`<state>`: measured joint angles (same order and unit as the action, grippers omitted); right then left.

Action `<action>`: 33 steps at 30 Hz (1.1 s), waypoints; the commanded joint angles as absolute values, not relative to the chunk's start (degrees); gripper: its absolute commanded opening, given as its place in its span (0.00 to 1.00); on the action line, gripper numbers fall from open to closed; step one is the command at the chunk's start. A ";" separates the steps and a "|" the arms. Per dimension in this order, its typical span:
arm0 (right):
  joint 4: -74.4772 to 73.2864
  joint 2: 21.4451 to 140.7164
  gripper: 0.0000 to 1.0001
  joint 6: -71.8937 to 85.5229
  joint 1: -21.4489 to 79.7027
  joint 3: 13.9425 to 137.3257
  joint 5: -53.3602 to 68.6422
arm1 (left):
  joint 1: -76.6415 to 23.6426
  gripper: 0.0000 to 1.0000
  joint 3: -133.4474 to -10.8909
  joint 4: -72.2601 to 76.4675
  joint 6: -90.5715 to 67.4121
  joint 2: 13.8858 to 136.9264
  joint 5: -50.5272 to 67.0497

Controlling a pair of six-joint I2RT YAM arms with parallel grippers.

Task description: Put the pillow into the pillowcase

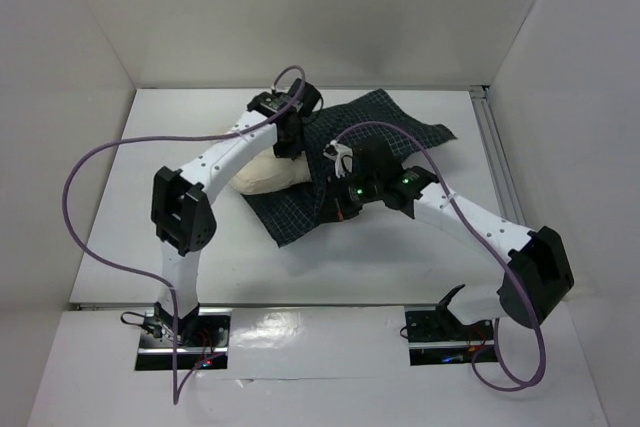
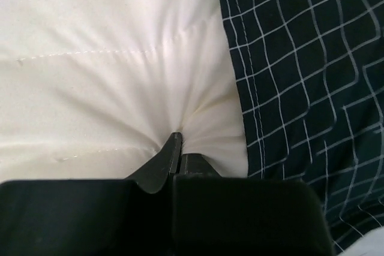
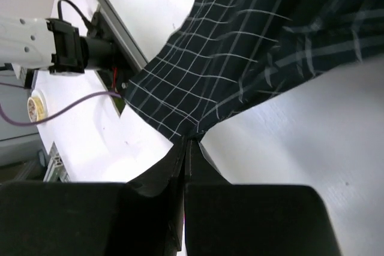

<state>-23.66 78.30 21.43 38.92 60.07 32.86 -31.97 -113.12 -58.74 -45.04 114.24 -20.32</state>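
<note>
The pillow is a plain cream cushion, soft and puffy, with faint stitched lines running along it. It is held up over the white table a little left of centre, its left end bare and rounded. Its right end runs up against the pillowcase, a dark navy cloth with a fine white grid check. That cloth is spread in loose folds from the near middle of the table out toward the far right. Seen from my left wrist, the hemmed edge of the pillowcase lies right along the pillow's right side, touching it. I cannot tell whether any of the pillow is already inside. My left gripper is on the far right part of the pillow, just beside that hem. Its fingers are pressed together with no gap between them, and they pinch a small tuck of the cream cover, so creases fan out from their tips. My right gripper sits near the middle of the table, just right of the pillow, at the pillowcase. Its fingers are likewise closed tight, and they clamp a corner of the checked fabric. From that pinch the cloth rises and spreads away, pulled up off the table rather than lying flat.
</note>
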 commanded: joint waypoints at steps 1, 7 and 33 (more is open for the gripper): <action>-30.84 74.62 0.00 22.50 39.81 58.97 38.23 | -34.36 0.00 -116.10 -52.56 -48.96 117.24 -25.14; -29.10 72.60 0.00 24.35 39.81 59.06 34.37 | -40.06 0.00 -114.26 -50.72 -48.96 118.65 -20.58; -35.05 115.95 0.93 19.88 52.03 101.57 -9.13 | -11.10 1.00 -104.51 -53.35 -38.75 96.35 -15.47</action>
<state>-34.83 107.22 23.00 50.43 94.04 -3.73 -13.78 -105.54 -53.23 -37.93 102.91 -16.21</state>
